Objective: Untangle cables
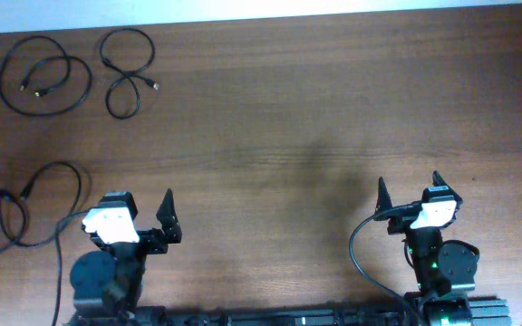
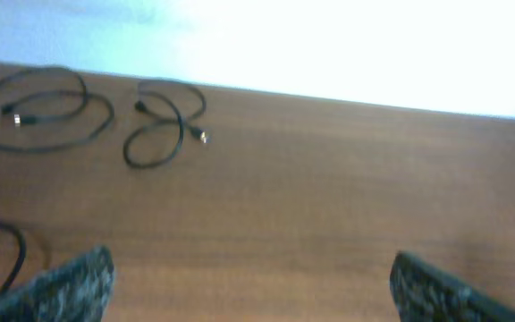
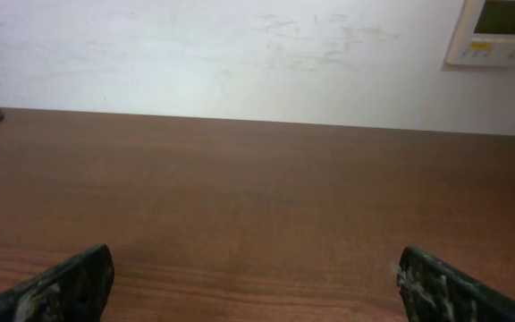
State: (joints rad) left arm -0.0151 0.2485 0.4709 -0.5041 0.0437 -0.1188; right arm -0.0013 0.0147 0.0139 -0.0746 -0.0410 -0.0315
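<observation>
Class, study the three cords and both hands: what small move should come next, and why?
Probably just let the left hand finish settling; leave the right hand parked. The far-left cable, second far cable and near-left cable lie as separate loops, and the left hand and right hand are open and empty.

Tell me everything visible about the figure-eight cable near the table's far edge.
The figure-eight cable is a thin black flexible cord, loose, crossing itself once: a wider loop toward the far edge, a smaller one on the near side. Its two small plug ends lie free, one pale-tipped. It lies flat on the wooden table, apart from the coiled cable to its left. Nothing else touches it.
</observation>
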